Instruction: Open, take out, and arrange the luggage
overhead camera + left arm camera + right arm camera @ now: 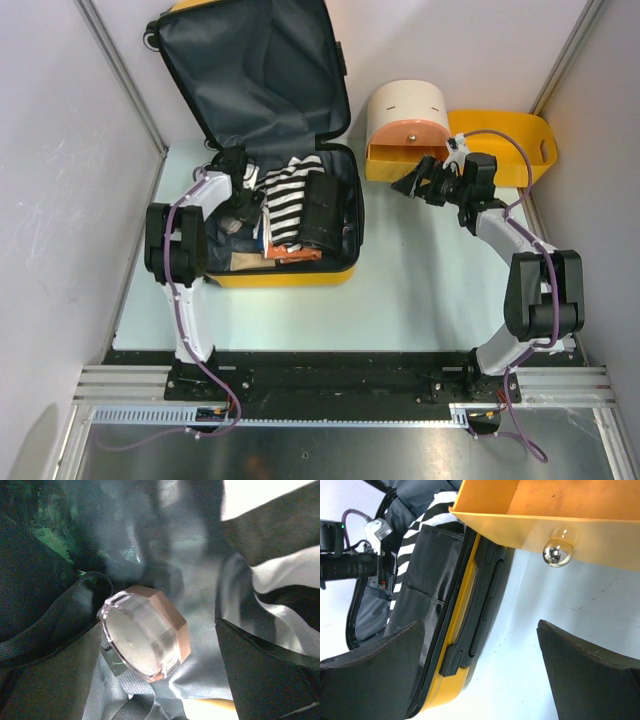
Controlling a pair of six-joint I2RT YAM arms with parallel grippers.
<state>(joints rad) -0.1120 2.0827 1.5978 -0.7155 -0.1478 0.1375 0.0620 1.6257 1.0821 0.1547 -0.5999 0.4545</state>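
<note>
The luggage [285, 277], a yellow hard-shell suitcase, lies open at the back left with its grey-lined lid [250, 70] raised. Inside lie a black-and-white striped garment [290, 190], a black pouch [325, 212] and an orange item [295, 253]. My left gripper [238, 205] is down in the case's left side. It is open [160, 685], and a clear pink octagonal jar [145, 635] lies on the grey lining between its fingers. My right gripper [418, 182] hovers open over the table right of the luggage [465, 630], with nothing between its fingers [590, 675].
A cream-and-pink drum-shaped box [405, 115] stands at the back, its orange drawer [560, 510] with a clear knob [557, 551] pulled out just beyond my right gripper. A yellow basket [520, 135] sits to the right of it at the right wall. White walls close in both sides.
</note>
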